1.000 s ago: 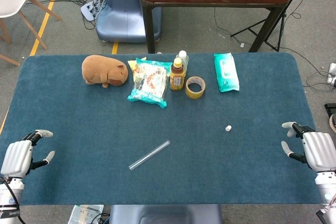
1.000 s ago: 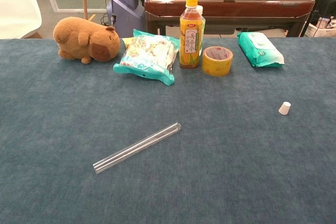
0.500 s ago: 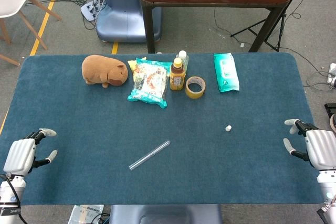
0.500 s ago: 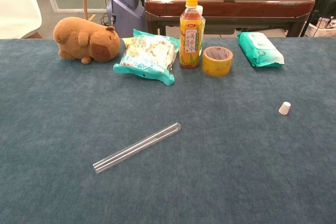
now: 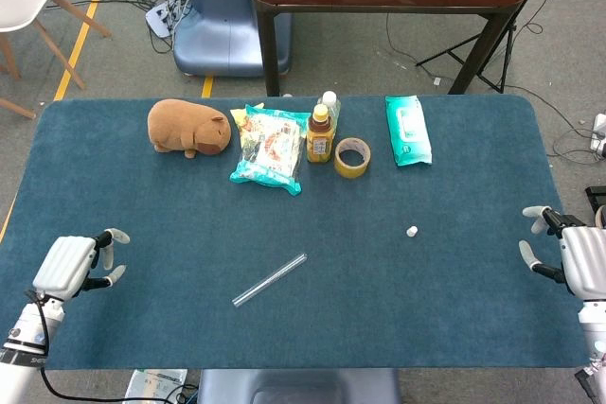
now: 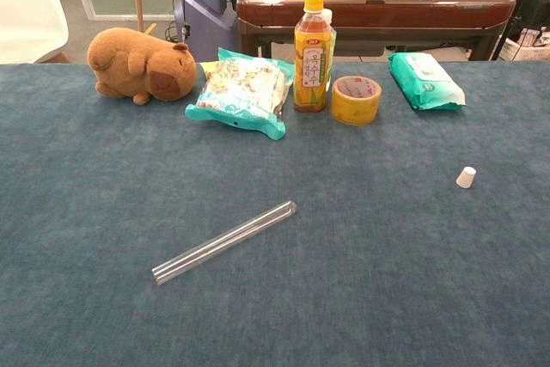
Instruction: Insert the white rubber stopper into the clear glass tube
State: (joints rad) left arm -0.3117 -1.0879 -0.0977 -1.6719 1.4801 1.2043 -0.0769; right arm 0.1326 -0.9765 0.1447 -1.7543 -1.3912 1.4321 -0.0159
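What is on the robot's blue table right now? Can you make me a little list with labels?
tube: clear glass tube lying flat, empty
stopper: white rubber stopper standing alone, right of the tube, apart from it
left hand: near the table's left edge, holding nothing
right hand: at the right edge, holding nothing
back row: plush toy, snack bag, drink bottle, tape roll, wipes pack

The right hand (image 5: pixel 579 257) is cut off by the right edge of the head view, and the chest view shows neither hand. A second bottle (image 5: pixel 329 101) is mostly hidden behind the yellow-capped bottle (image 5: pixel 320 133). The white stopper (image 5: pixel 412 231) looks too small to make out its shape from above
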